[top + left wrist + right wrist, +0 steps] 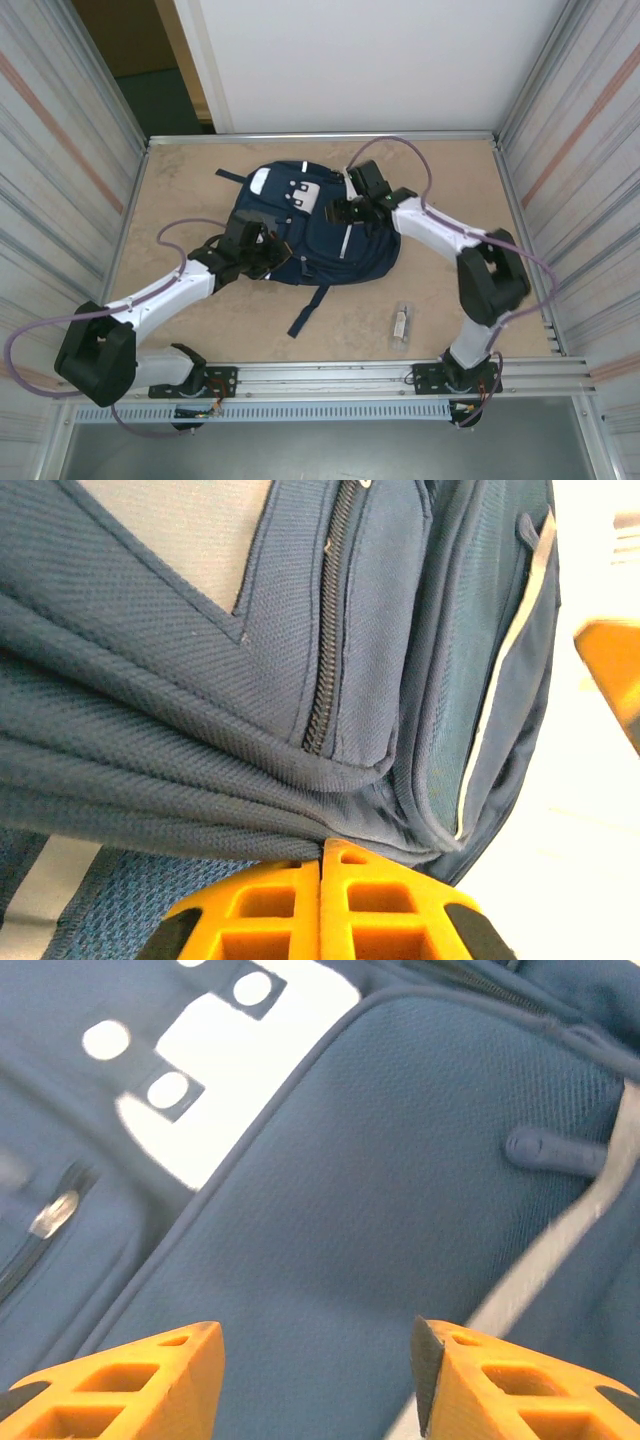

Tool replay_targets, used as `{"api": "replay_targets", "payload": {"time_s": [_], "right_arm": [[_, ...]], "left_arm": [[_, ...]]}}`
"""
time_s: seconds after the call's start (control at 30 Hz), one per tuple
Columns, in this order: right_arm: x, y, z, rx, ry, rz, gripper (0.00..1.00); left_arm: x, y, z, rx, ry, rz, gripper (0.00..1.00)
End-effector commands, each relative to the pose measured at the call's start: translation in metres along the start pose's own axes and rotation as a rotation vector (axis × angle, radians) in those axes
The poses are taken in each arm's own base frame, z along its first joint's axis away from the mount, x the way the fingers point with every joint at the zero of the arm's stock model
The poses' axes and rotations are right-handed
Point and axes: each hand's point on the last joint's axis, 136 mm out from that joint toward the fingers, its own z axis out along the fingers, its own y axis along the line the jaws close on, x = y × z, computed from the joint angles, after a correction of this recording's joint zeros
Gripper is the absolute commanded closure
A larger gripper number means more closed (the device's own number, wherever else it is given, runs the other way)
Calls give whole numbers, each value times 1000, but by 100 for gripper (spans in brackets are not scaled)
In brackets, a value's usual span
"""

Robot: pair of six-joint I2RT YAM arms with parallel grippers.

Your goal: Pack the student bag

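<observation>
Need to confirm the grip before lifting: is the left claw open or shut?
Shut on the bag: the left claw is fully closed, and the fabric's folds bunch into its tips.

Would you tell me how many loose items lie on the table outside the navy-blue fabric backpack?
1: a small clear-wrapped packet on the tan tabletop, between the navy-blue fabric backpack and the right arm's base. Others may be hidden under the bag.

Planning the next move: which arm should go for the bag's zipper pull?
Probably right: the right tool is open over the bag, zipper pull nearby; the left tool is pinching its fabric.
</observation>
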Motion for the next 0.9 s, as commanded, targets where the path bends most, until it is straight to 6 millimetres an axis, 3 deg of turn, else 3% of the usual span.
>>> {"api": "replay_targets", "payload": {"time_s": [0.0, 0.07, 0.2, 0.33, 0.4, 0.57, 0.67, 0.87], "right_arm": [[18, 13, -47, -18, -34, -11, 47], [47, 29, -64, -61, 10, -12, 47], [92, 88, -80, -181, 63, -108, 46], [103, 124, -84, -180, -28, -325, 44], [100, 135, -78, -149, -166, -498, 45], [105, 138, -58, -118, -373, -885, 45], [122, 142, -54, -170, -474, -1140, 45], [113, 126, -63, -237, -510, -1125, 47]], "left_arm": [[-24, -19, -18, 55, -130, -54, 100], [-25, -20, -20, 62, -139, -59, 100], [-17, -24, -19, 85, -96, -72, 100], [-6, -27, -17, 124, -32, -128, 100], [-1, -28, -20, 130, -9, -161, 100], [1, -29, -30, 134, -14, -159, 100], [3, -28, -34, 140, -18, -161, 100], [7, -32, -34, 172, -6, -190, 100]]}}
